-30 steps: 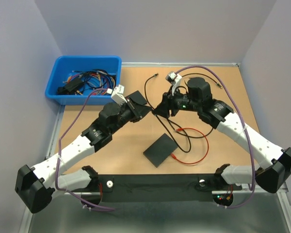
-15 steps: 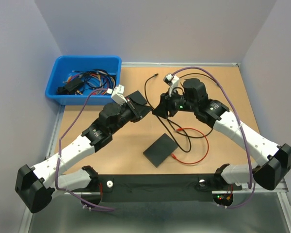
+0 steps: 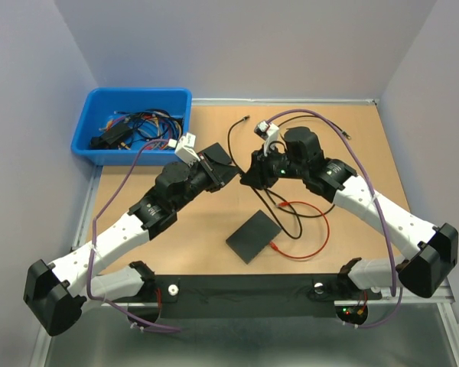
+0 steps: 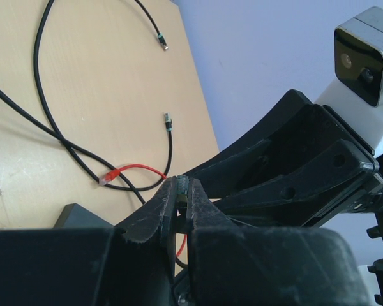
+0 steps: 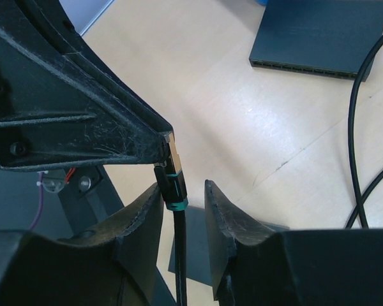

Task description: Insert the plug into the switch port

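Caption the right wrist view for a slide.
Open right gripper straddles the black cable at its plug, which the left gripper pinches; the switch lies beyond.

Stretching left arm point(image 3: 126, 233) and right arm point(image 3: 371, 202) inward, nearly meeting tip to tip. Pinching left gripper point(image 4: 179, 186) fully closed. Holding right gripper point(image 5: 184, 191) partly parted, aiming toward the left one's tip.

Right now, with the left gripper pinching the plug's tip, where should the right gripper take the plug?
Probably the stiff body of the plug at the teal band, just behind the metal tip that the left gripper pinches. Come in along the cable, one finger each side: the right gripper straddles it there, jaws open, and the cable itself looks too limp to steer.
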Robot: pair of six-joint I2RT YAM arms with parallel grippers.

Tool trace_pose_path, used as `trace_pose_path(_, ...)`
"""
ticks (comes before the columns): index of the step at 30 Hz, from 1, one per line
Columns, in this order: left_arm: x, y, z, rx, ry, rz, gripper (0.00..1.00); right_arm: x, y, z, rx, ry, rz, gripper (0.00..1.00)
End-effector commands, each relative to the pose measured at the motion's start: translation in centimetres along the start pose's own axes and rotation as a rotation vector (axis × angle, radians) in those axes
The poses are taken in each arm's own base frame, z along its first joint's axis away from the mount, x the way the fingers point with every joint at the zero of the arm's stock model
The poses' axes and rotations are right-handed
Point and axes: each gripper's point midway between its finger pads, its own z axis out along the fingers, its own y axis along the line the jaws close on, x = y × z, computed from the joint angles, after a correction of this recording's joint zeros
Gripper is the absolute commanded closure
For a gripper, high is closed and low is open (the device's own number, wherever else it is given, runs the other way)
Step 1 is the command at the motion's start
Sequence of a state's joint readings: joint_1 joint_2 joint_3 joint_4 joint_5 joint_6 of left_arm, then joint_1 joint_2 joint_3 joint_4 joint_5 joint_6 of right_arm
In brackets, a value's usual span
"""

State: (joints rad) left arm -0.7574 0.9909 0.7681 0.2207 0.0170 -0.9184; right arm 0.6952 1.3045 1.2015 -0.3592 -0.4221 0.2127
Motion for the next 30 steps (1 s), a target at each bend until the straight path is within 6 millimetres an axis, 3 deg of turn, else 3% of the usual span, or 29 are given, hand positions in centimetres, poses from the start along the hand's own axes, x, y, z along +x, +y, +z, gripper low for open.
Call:
trace_pose_path(1, -1.6, -2.3, -0.6, 0.078, -0.058, 0.000, 1.00, -0.9, 0.3, 0.0, -0.002, -0.027, -0.023, 0.61)
trace_pose_path(10, -1.5, -2.1, -0.5, 0.076, -0.056, 0.000, 1.00, -1.4, 0.2, -0.1, 0.010, -0.042, -0.023, 0.57)
trace_pose_path(30, -0.6, -0.9, -0.2, 0.047, -0.035, 0.003, 1.00, -2.4, 0.3, -0.3, 0.025, -0.087, -0.020, 0.60)
